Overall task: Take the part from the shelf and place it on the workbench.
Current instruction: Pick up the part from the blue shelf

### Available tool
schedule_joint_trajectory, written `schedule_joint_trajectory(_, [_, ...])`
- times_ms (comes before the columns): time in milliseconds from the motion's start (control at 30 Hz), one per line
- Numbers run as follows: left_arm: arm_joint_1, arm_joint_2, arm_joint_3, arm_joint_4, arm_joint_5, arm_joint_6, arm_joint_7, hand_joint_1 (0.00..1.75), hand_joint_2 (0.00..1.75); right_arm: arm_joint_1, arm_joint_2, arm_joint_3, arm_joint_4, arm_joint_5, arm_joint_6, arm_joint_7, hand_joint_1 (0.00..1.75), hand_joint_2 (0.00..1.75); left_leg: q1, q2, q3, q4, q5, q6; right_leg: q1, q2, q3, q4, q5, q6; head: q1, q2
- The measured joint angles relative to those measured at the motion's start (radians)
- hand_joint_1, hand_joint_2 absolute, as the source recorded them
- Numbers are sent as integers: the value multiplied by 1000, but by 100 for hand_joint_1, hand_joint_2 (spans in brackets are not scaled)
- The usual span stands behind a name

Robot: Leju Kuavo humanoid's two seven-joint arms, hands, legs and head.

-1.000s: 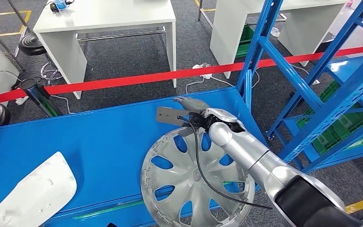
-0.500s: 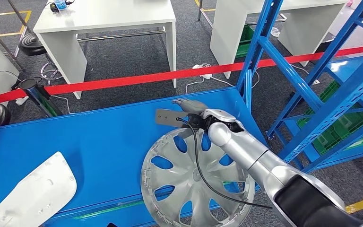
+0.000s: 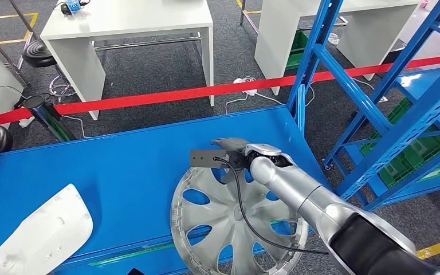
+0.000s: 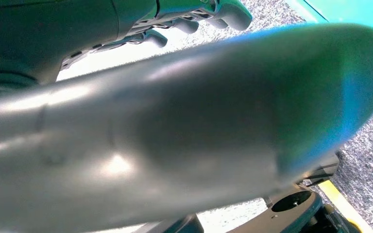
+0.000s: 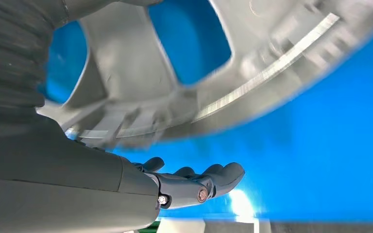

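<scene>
A silver hubcap (image 3: 235, 223) lies on the blue workbench (image 3: 120, 166), its near side reaching past the front edge. My right hand (image 3: 238, 150) is open around its far rim. In the right wrist view the rim of the hubcap (image 5: 141, 107) sits between the thumb and the dark fingers (image 5: 194, 182), which stretch out over the blue top (image 5: 320, 145). A white panel (image 3: 40, 235) hangs over the bench's front left corner. In the left wrist view the smooth grey shape close up is the thumb of my left hand.
A blue shelf frame (image 3: 378, 109) stands right of the bench, its post at the far right corner. Red barrier tape (image 3: 149, 98) runs behind the bench from a stanchion (image 3: 46, 114). White tables (image 3: 126, 23) stand further back on grey carpet.
My right hand has drawn back a little toward me, but the hubcap has stayed where it was. The white panel has not moved.
</scene>
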Motion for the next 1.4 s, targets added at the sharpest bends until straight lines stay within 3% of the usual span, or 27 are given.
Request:
schedule_joint_trajectory(400, [-1, 0, 0, 0, 4, 1, -3, 0, 0, 12, 8, 28, 68, 12, 1, -7, 0, 175, 0, 0, 0, 0, 0, 0, 0, 0, 0, 0, 0, 0, 0, 0])
schedule_joint_trajectory(533, [-1, 1, 0, 0, 13, 3, -3, 0, 0, 14, 11, 34, 106, 16, -8, -13, 175, 175, 0, 0, 2, 0, 0, 0, 0, 0, 1, 0, -1, 0, 0, 0])
schedule_joint_trajectory(1400, [-7, 1, 0, 0, 13, 6, -5, 0, 0, 12, 11, 34, 137, 15, -18, 1, 175, 175, 0, 1, 10, 0, -3, -2, 0, 0, 9, -1, -4, -1, 0, 0])
